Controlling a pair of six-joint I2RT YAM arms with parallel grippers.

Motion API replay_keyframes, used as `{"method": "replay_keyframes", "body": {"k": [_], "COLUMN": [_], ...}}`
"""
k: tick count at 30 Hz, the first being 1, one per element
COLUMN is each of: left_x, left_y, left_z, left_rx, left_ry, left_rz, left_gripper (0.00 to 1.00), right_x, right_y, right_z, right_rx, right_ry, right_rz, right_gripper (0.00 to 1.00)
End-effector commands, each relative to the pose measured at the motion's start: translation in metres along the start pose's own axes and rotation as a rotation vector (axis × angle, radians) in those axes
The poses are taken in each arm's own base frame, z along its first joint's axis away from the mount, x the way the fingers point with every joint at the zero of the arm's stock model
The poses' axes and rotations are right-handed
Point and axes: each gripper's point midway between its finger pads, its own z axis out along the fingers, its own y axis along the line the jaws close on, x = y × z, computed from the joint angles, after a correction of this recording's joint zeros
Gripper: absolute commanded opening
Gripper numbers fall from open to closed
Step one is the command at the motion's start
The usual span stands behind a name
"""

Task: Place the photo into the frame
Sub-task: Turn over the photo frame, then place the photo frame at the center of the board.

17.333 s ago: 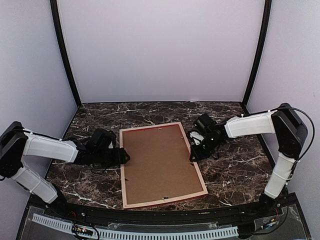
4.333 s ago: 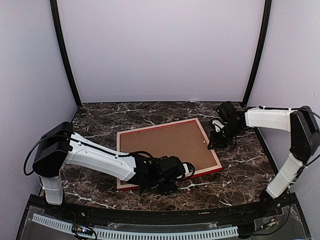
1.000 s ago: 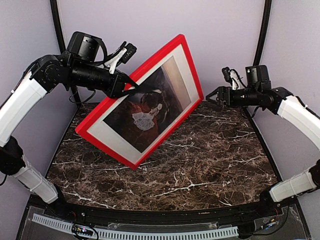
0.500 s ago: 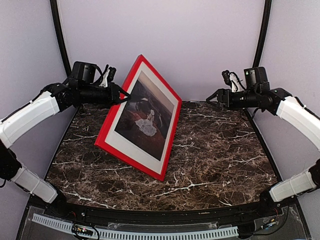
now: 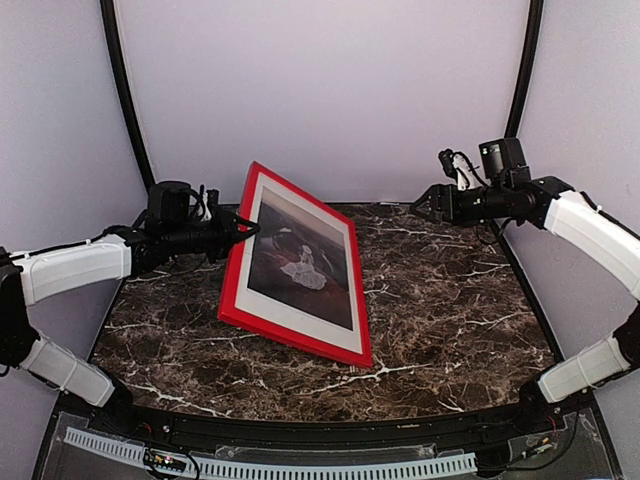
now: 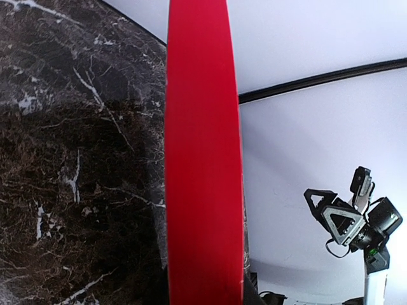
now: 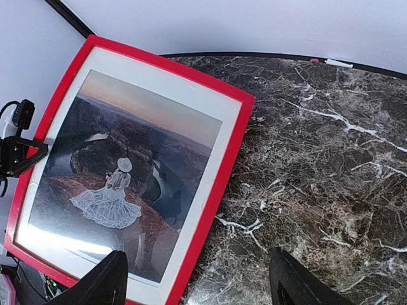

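Two pincers: left pincer (image 5: 246, 228) clamped on the tilted frame (image 5: 236, 275) with the photo (image 5: 300, 265) inside, right pincer (image 5: 420, 207) spread wide, aloft.

surface: dark marbled table (image 5: 450, 300) | on it: red frame (image 5: 300, 338), right edge down, left edge raised, tilted

Blocked at centre-left by the frame (image 5: 292, 340), tilted with its lower edge on the table (image 5: 450, 300) and clamped at its left edge in the left gripper (image 5: 245, 228); passable over the marble to the right, below the raised, wide-spread right gripper (image 5: 425, 203).
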Motion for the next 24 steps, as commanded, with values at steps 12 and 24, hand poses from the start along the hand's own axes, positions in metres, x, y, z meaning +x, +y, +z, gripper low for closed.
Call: {"method": "replay_keyframes", "body": {"k": [12, 24], "left_x": [-0.002, 0.025], "left_y": [-0.017, 0.033], "left_z": [0.007, 0.024], "left_rx": [0.270, 0.178], "left_ry": [-0.046, 0.024], "left_rz": [-0.107, -0.140], "left_gripper": [0.09, 0.57], "right_x": [0.013, 0.024], "right_y": [-0.010, -0.017], "right_z": [0.016, 0.022], "right_rx": [0.019, 0.036], "right_ry": [0.031, 0.056], "right_rz": [0.005, 0.015], "right_gripper": [0.77, 0.77]}}
